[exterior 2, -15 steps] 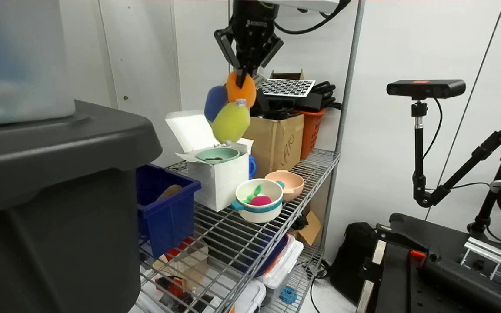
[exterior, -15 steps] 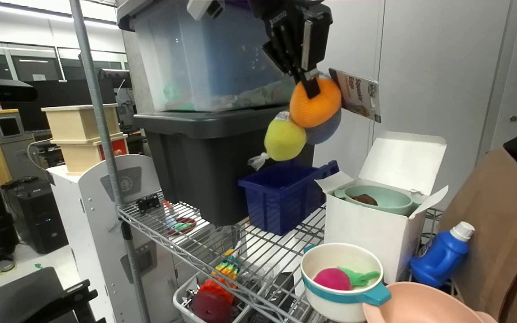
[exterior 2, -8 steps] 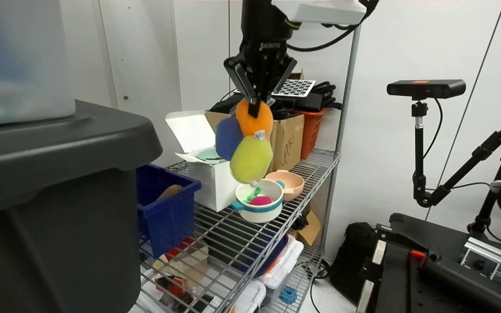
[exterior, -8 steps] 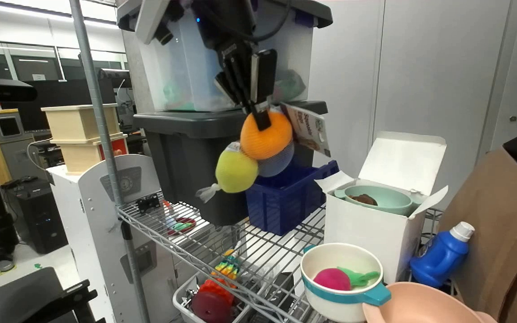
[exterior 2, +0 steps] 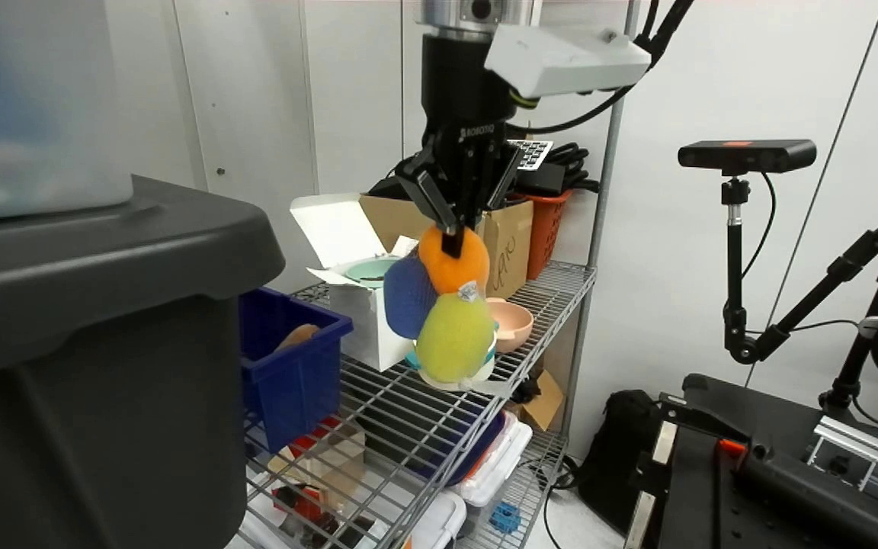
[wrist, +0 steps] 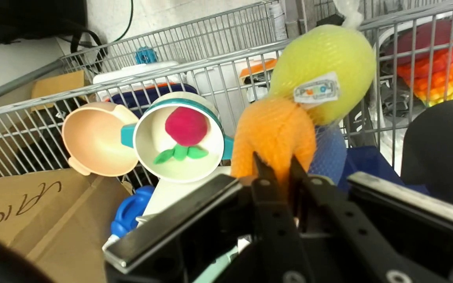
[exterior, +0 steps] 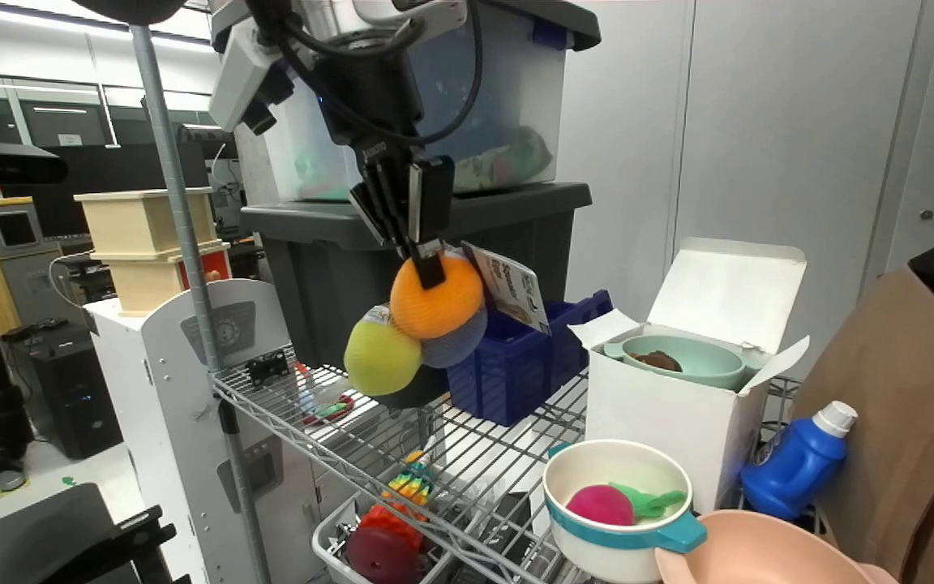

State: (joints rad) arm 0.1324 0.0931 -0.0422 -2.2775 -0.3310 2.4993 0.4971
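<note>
My gripper (wrist: 276, 161) is shut on the orange ball (wrist: 275, 125) of a netted bundle, its fingers pinching the soft surface. Below the orange one hang a yellow ball (exterior 2: 454, 339) and a blue ball (exterior 2: 407, 297), joined by the net. A printed card (exterior: 509, 282) sticks out from the bundle on the far side. In both exterior views the bundle hangs in the air above the wire shelf. A small label (wrist: 317, 90) shows on the yellow ball in the wrist view. Behind the orange ball, the blue one is partly hidden.
On the wire shelf stand a blue bin (exterior 2: 306, 381), an open white box (exterior: 661, 438) holding a green bowl (exterior: 718, 365), a cream pot (wrist: 159, 169) with a pink and green toy, and a peach bowl (wrist: 96, 141). A dark tote (exterior 2: 104, 427) stands beside the bin.
The gripper has come down with the bundle and moved toward the shelf's front edge, staying shut on the orange ball. The containers on the shelf have not moved.
</note>
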